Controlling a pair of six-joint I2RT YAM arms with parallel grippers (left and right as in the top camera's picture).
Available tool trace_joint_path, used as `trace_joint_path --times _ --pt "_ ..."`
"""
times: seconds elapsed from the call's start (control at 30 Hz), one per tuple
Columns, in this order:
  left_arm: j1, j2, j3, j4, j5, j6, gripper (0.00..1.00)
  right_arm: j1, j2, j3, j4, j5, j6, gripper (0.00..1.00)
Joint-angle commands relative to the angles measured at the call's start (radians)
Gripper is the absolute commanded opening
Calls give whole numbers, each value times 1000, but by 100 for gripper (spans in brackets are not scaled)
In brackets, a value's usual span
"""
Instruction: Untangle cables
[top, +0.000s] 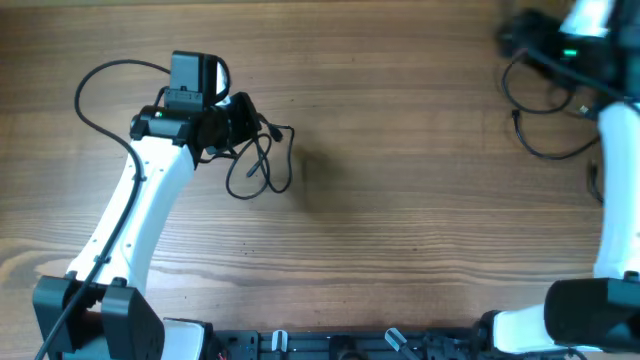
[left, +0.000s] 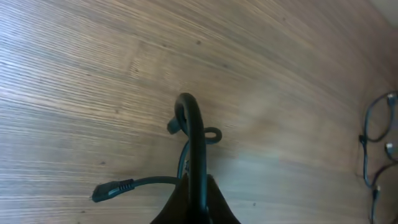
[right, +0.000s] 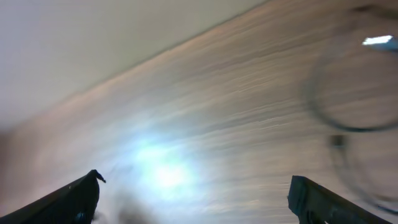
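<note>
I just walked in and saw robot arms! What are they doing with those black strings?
They are sorting out tangled cables on a wooden table. The left gripper is shut on one black cable, whose loops and plug end spread out beside it. The right gripper is wide open and holds nothing. It is up by the far corner, where a second cable lies in loose loops. The two cables are well apart.

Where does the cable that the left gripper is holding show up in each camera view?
Overhead: cable left of centre, looping from the left gripper.
Left wrist: cable at bottom centre, rising from the gripper.
Right wrist: not in it.
Shared landmark: the loose cable, overhead top right, left wrist's right edge, right wrist's upper right, blurred.
</note>
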Motion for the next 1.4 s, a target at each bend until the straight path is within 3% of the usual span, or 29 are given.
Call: trace_joint_path --times 0.0,0.23,0.43,0.7,0.77,0.83,0.9,1.03,1.2,1.37 --pt "-42 12 -6 1 34 -13 4 95 -9 15 -3 2 -33 100" --pt "-100 108 -6 25 47 -13 4 168 -9 15 -59 4 18 100" --pt "-143 176 -6 63 172 -13 4 224 -9 15 -97 4 18 99" --pt "-211 195 -6 76 225 -13 13 296 -9 15 -115 -22 13 100" --pt "-220 195 -6 76 225 -13 24 311 -8 15 -131 -22 14 100" --pt "-222 195 -6 74 225 -13 48 321 -8 10 -137 -22 11 100" --pt "-221 195 -6 80 224 -12 64 330 -8 2 -137 -22 11 100" --pt "-198 192 -2 118 211 0 86 351 -7 -27 -133 -22 0 100" --pt "-142 165 12 93 137 -1 96 378 2 -58 -122 -14 -11 100" --pt "-89 126 12 60 13 -1 92 415 39 -95 -87 -29 -8 100"
